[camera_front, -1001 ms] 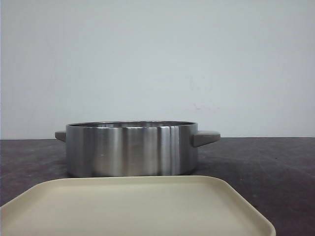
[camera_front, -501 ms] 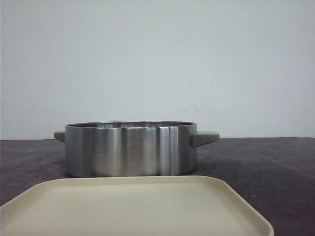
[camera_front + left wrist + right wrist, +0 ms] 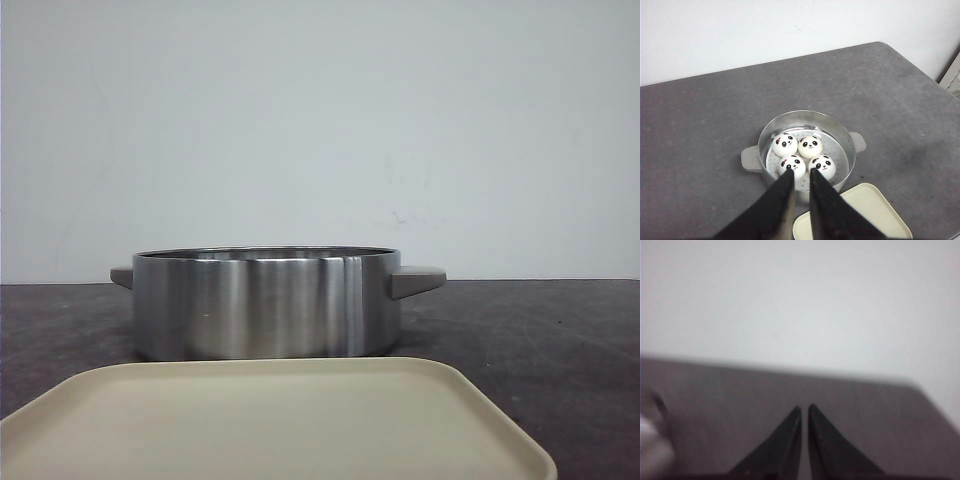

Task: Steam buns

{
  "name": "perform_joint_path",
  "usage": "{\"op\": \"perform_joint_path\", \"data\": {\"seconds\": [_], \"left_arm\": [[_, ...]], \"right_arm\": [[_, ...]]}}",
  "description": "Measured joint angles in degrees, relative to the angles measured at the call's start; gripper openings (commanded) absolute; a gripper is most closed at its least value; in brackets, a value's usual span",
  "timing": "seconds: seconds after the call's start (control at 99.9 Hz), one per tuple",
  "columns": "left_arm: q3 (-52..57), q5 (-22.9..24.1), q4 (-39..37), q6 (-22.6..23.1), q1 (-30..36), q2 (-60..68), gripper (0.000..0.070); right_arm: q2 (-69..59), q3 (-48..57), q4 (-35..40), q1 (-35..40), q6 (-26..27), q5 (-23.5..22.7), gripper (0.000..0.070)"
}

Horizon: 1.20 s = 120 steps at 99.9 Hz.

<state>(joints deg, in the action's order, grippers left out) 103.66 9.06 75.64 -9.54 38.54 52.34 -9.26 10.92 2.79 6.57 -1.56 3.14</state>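
Four white panda-faced buns sit together in a steel pot (image 3: 852, 140) on its perforated insert: two at the back (image 3: 785, 144) (image 3: 810, 146) and two at the front (image 3: 792, 165) (image 3: 823, 166). My left gripper (image 3: 801, 172) hangs well above the pot's near side, its black fingers almost together with nothing between them. In the front view only the pot's wall (image 3: 265, 305) shows; the buns are hidden inside it. My right gripper (image 3: 804, 407) is shut and empty over bare dark table, in a blurred view.
A beige tray (image 3: 280, 420) lies just in front of the pot, with nothing on it; it also shows in the left wrist view (image 3: 865, 210). The pot has two grey handles (image 3: 418, 280). A pale wall stands behind the dark table.
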Motion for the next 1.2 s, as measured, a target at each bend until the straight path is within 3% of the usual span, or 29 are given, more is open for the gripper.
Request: {"op": "perform_joint_path", "data": {"seconds": [0.11, 0.33, 1.201], "left_arm": [[0.0, 0.0, 0.0, 0.0, 0.0, -0.02, 0.0003], [0.0, 0.0, -0.02, 0.0, 0.0, 0.0, 0.0003], [0.0, 0.0, 0.0, 0.0, 0.0, -0.02, 0.0003]], "right_arm": [[6.1, -7.1, 1.49, -0.68, 1.05, 0.42, 0.0024], [8.98, -10.03, 7.1, -1.44, 4.0, -6.01, 0.0023], [9.03, -10.03, 6.86, -1.62, 4.83, -6.14, 0.0023]]}}
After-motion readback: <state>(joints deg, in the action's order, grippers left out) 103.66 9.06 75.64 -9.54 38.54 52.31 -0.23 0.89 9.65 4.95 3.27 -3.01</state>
